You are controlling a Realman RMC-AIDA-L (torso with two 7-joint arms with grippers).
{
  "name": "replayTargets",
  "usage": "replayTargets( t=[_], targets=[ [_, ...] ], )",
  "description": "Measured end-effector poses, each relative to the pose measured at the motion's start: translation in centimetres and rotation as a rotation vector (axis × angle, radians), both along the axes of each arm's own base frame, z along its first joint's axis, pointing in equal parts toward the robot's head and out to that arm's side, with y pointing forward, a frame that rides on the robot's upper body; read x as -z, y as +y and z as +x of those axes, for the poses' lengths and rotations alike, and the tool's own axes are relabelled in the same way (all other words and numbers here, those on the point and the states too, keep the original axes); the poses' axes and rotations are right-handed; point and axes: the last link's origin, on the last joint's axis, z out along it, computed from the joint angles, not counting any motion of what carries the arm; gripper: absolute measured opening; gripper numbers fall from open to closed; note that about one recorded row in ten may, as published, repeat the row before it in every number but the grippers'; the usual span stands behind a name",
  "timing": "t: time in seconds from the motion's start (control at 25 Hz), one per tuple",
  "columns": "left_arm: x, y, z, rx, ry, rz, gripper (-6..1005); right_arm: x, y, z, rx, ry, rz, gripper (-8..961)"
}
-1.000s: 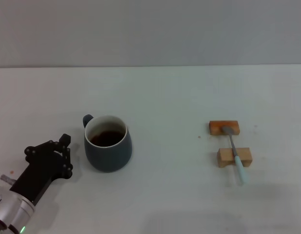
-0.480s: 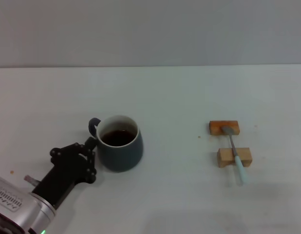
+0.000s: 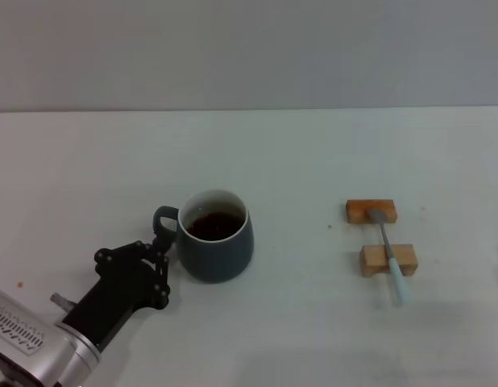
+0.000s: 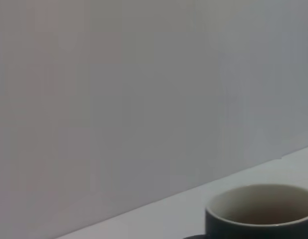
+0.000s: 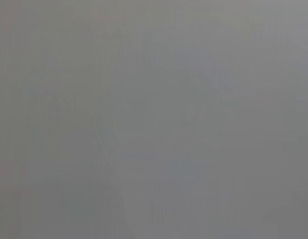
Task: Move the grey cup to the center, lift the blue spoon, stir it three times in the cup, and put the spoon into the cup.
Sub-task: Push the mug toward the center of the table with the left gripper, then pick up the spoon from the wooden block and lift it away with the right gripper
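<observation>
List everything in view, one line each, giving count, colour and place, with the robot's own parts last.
grey cup: 1, dark slate-grey outside, white inside, holding dark brown liquid; left of the table's middle, handle toward the left gripper.
blue spoon: 1, pale blue handle, grey metal neck and bowl; lying across the two blocks on the right.
wooden blocks: 2, orange-brown farther, light tan nearer; right side, propping the spoon.
table: 1, white.
left gripper: 1, black; against the cup's handle side.

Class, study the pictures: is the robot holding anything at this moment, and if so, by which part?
The left gripper is at the handle side of the grey cup, but whether it grips the handle cannot be told. The blue spoon lies unheld on two wooden blocks.
</observation>
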Motion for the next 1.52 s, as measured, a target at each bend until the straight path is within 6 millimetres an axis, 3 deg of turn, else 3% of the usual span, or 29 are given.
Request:
replayTargets(
  t=[0.72,1.0,1.32,1.52],
  targets=[
    [1.1,-0.2,1.5,0.049,-0.020,-0.045,25,-0.1,0.0,0.1,0.003,0.000,0.005,787],
    [-1.6,-0.8,-1.2,-0.078,-0.052,0.103,26,-0.1,-0.1,0.2,0.007,-0.001,0.005,787],
    [-5.9,-3.3,-5.0,-0.234,-0.171,0.310,28,0.2,-0.3,0.2,0.007,-0.004,-0.014,787],
    [-7.1,-4.1,-6.0,-0.258,-0.228,0.330,155,0.6,-0.5,0.0,-0.003,-0.006,-0.039,787]
  ],
)
